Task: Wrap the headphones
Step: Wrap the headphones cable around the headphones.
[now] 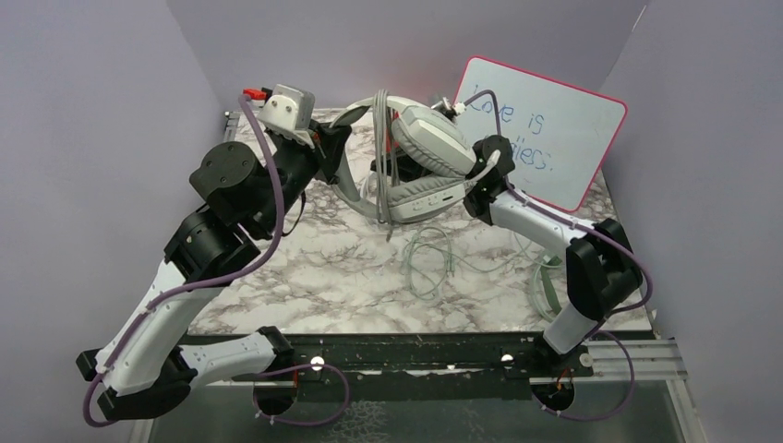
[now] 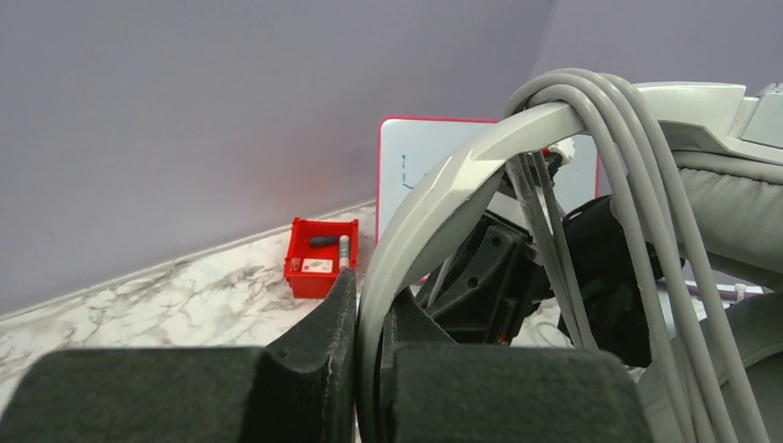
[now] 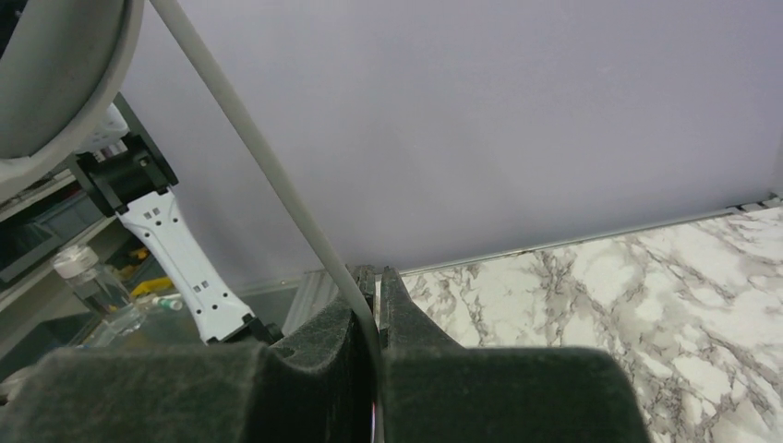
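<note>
The left gripper (image 2: 369, 318) is clamped on the pale headband (image 2: 434, 203) of the headphones (image 1: 423, 148). Just past its fingers, several turns of grey cable (image 2: 600, 120) lie over the band. The left wrist view shows these turns, along with a red bin (image 2: 320, 257) farther off beside the whiteboard (image 2: 420, 166). The right gripper (image 3: 372, 309) is closed on a single cable strand, seen plainly only in its own wrist view. The top view alone shows the headphones between both grippers and slack cable looped on the marble table (image 1: 305, 268) nearer the arm bases.
</note>
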You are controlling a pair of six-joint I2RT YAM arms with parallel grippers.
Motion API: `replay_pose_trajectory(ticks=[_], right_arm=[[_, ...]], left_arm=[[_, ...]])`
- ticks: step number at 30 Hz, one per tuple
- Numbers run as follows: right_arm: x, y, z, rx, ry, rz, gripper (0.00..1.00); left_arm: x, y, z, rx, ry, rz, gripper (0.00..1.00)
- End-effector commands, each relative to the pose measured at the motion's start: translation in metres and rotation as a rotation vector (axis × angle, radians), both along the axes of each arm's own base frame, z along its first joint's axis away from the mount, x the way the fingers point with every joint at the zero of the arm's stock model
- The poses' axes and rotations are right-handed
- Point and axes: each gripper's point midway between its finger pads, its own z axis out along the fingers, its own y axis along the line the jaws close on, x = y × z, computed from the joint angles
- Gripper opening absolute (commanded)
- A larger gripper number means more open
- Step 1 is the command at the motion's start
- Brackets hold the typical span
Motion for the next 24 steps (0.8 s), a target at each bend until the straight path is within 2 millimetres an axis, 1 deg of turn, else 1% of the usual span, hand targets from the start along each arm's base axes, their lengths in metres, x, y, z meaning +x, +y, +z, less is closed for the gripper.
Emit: replay_pose_trajectory(ticks=[1,3,7,10,12,14,16,18,21,22,23,24], right_arm=[[0.016,0.01,-0.045,-0.027,0.118,-0.035,0.08],[0.016,0.014,-0.049,-0.018,0.123,-0.032,0.11],[0.02,0.023,-0.053,0.008,0.127,-0.022,0.1],[0.024,0.029,-0.053,0.021,0.121,-0.017,0.04],[0.026,0.03,-0.055,0.024,0.125,-0.027,0.04],[0.028,0.029,-0.06,0.025,0.142,-0.048,0.04],[0.029,0.027,-0.071,0.015,0.182,-0.072,0.02],[0.027,0.022,-0.084,0.012,0.228,-0.116,0.01],[0.017,0.013,-0.103,-0.004,0.283,-0.138,0.0],[-0.001,0.001,-0.113,-0.054,0.299,-0.166,0.0],[-0.007,-0.001,-0.117,-0.074,0.297,-0.172,0.0],[-0.013,-0.001,-0.119,-0.095,0.295,-0.173,0.0]], left_arm=[[-0.04,0.051,0.139,-0.4,-0.287,0.024,0.0],[-0.039,0.051,0.142,-0.407,-0.288,0.026,0.0],[-0.038,0.046,0.144,-0.407,-0.293,0.013,0.0],[-0.036,0.042,0.143,-0.409,-0.286,0.006,0.0],[-0.034,0.042,0.143,-0.412,-0.288,0.015,0.0],[-0.031,0.043,0.144,-0.411,-0.292,0.031,0.0],[-0.026,0.046,0.145,-0.415,-0.3,0.065,0.0],[-0.018,0.056,0.148,-0.424,-0.299,0.142,0.0],[0.0,0.07,0.149,-0.405,-0.28,0.289,0.0],[0.025,0.087,0.138,-0.316,-0.247,0.506,0.0],[0.029,0.091,0.136,-0.295,-0.248,0.553,0.0],[0.034,0.09,0.133,-0.279,-0.251,0.578,0.0]])
